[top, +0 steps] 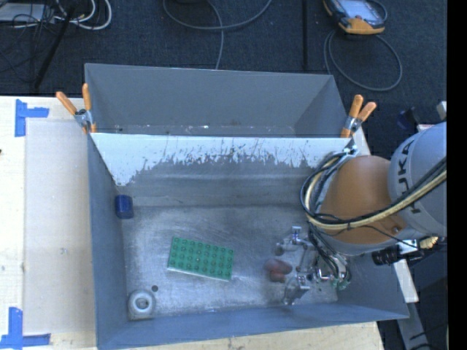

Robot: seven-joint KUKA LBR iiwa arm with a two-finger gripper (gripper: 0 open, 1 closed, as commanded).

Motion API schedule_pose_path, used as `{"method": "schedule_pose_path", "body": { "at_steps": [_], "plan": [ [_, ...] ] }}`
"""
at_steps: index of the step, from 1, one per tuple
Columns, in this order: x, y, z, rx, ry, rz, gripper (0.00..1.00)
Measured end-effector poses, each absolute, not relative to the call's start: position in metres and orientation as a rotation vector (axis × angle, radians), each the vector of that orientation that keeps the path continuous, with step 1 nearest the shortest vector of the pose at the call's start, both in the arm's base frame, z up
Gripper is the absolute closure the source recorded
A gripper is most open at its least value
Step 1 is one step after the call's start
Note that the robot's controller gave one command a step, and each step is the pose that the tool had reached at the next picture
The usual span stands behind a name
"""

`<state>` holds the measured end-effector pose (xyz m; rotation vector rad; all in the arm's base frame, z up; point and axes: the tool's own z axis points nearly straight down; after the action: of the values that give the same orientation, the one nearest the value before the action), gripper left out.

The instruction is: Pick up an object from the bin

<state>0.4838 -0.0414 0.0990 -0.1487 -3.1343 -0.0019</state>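
Your gripper (286,270) stands open in the right front part of the grey metal bin (219,221), one finger on each side of the small reddish-brown rounded lump (277,269) lying on the floor there. Keep the lump centred and sink fully before closing, since a rounded thing may slip from an off-centre pinch. The floor is flat and scuffed and the front wall is near one finger, while the green studded plastic plate (201,259), small blue block (124,207) and pale round ring (141,302) lie well apart, leftward.
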Motion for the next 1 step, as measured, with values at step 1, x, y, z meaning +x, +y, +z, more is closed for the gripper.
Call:
{"method": "schedule_pose_path", "body": {
  "at_steps": [1],
  "plan": [
    [0.4965,-0.0467,0.0711,-0.439,-3.108,-0.003,0.00]
  ]
}}
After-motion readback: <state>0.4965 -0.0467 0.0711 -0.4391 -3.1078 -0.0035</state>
